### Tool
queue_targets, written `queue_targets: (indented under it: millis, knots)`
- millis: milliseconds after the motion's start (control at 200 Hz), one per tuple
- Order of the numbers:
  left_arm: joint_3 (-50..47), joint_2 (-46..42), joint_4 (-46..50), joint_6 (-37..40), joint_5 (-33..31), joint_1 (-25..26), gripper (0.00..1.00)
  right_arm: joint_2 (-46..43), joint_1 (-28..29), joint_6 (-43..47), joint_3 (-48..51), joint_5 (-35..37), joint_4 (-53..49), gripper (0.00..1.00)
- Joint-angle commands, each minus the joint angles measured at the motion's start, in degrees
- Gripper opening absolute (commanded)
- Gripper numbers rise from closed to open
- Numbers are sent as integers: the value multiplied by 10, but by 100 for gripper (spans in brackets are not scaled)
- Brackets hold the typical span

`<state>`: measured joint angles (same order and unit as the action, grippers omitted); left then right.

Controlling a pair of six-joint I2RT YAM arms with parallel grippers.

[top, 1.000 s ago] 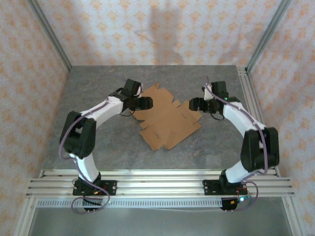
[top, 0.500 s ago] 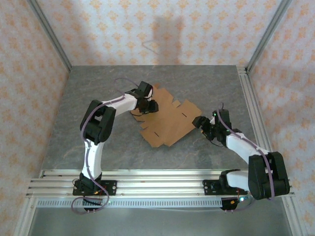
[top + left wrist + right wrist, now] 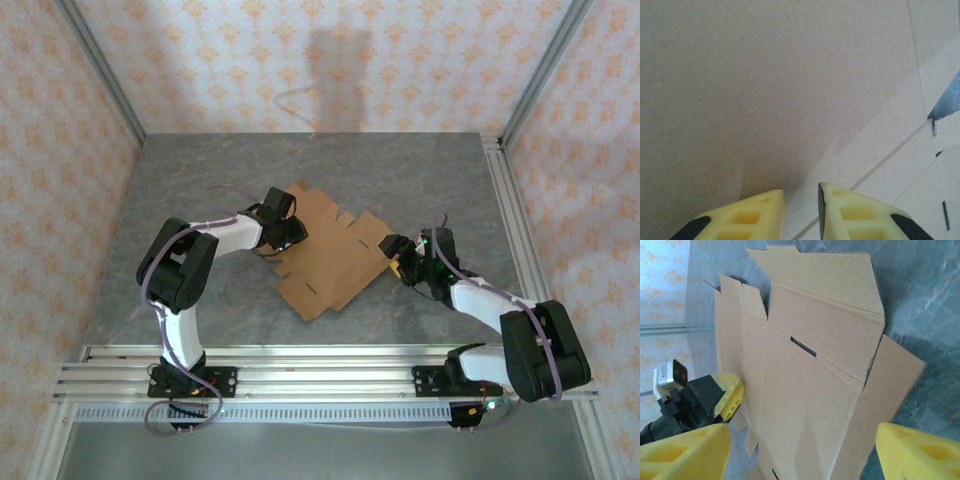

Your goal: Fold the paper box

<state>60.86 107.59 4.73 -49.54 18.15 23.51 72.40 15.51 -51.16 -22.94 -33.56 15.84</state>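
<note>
Left gripper (image 3: 800, 193) has narrowed to a slim gap on the box's (image 3: 330, 255) left flap, grip unclear, and the right gripper (image 3: 802, 434), jaws wide, has dropped to its right edge, so the flat sheet mid-table (image 3: 200, 200) is not yet being folded.

Matt brown cardboard for the paper box (image 3: 325, 255), fine fibrous grain close up, creases pressed in, cut edges raw. Looks like smooth grey stone-pattern laminate on the table (image 3: 200, 190), with a slight sheen. Matt yellow plastic on the left gripper (image 3: 801, 197) fingers (image 3: 850, 212), black sides. Glossy white shells on the arms (image 3: 225, 232). Brushed aluminium rails (image 3: 320, 365). Matt patterned walls (image 3: 300, 60).
</note>
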Motion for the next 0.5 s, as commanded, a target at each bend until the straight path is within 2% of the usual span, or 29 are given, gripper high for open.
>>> queue_targets:
  millis: [0, 240, 425, 496]
  knots:
    - [-49, -17, -35, -93, -39, -1, 26, 8, 29, -32, 12, 25, 51, 76]
    - [-70, -32, -54, -122, -58, 0, 26, -15, 72, -69, 45, 94, 69, 76]
    - [-83, -33, -73, -140, -62, -1, 26, -43, 81, -69, 53, 107, 31, 77]
    - [-86, -33, -77, -143, -61, 0, 26, -79, 88, -61, 51, 129, -2, 77]
